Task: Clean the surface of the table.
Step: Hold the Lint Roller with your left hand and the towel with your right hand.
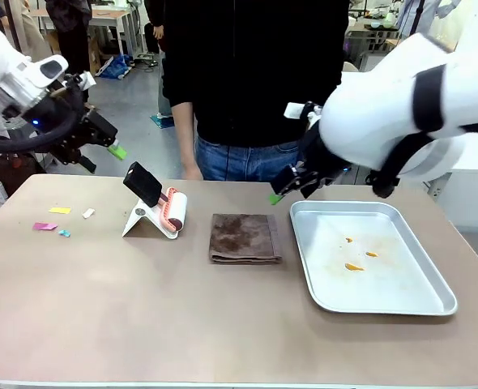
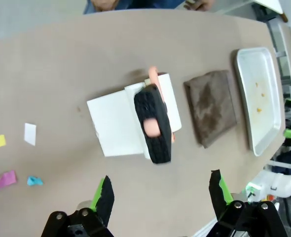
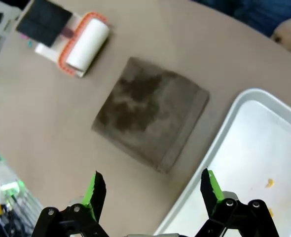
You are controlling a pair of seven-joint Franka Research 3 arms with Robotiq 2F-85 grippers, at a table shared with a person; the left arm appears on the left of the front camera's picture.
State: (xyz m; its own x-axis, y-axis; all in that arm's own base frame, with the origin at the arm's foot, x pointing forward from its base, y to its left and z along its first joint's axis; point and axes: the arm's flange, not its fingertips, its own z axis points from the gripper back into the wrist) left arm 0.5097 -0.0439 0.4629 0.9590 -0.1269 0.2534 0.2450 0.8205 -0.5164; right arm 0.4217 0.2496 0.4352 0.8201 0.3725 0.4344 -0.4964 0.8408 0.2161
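Hovering above the far left corner of the wide, matte taupe table [image 1: 223, 324], the left gripper [image 1: 103, 158] is holding its green-padded fingers spread apart and is grasping nothing. The right gripper [image 1: 292, 191] is hanging over the far edge, right of centre, with its fingers likewise released and empty.

The front view is showing a person in a black top and blue jeans [image 1: 255, 81] standing at the far edge. Four small paper scraps are lying near the left edge: yellow [image 1: 59, 210], white [image 1: 88, 213], pink [image 1: 44, 226] and blue [image 1: 64, 233].

The left wrist view is looking straight down on a white lint roller with an orange frame and black handle [image 2: 153, 128], which is resting on a white folded stand [image 2: 113, 123]. The handle is hiding most of the roll from this angle. The left gripper [image 2: 160, 187] is gaping beneath it.

The right wrist view is revealing the roll itself [image 3: 84, 42] and darker blotches on the folded brown cloth square [image 3: 150, 111], which is lying mid-table. Just beside the cloth, the shiny silver rectangular tray [image 3: 244, 163] is carrying small orange crumbs [image 3: 269, 183]. The right gripper [image 3: 153, 181] is hovering wide open over the cloth's edge.
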